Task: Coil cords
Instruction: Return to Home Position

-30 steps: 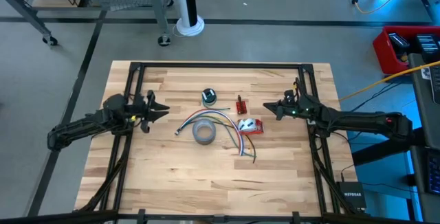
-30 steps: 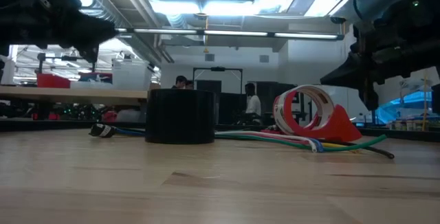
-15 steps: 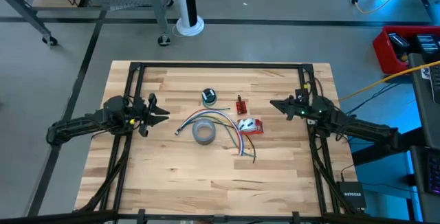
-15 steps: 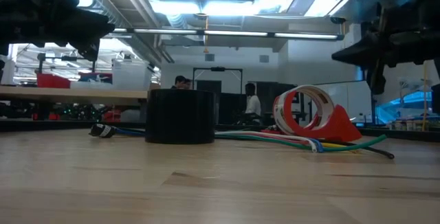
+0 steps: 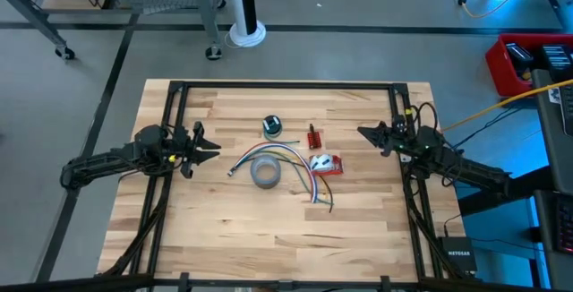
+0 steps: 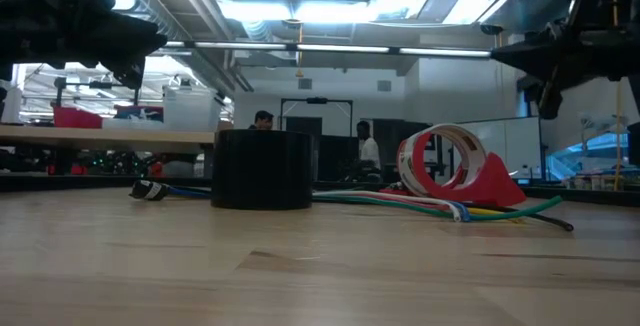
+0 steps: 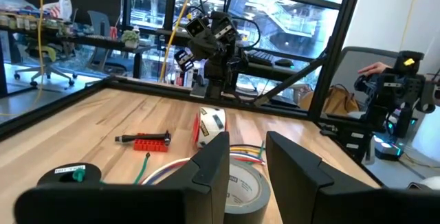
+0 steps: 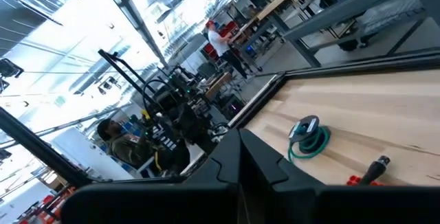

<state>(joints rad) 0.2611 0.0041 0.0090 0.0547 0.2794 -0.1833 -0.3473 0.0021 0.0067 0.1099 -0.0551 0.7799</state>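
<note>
Fingers apart on left gripper (image 5: 208,146), right gripper (image 5: 365,133) closed, tape roll (image 5: 255,175) between

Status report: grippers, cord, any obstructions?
Left gripper open, empty, parked left. Right gripper shut, empty, parked right. Green cord coiled, between them. Grey tape roll lies apart from it.

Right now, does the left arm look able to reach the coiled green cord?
Probably yes: the left gripper is open, with bare table between it and the coiled green cord; the grey tape roll lies off that line.
</note>
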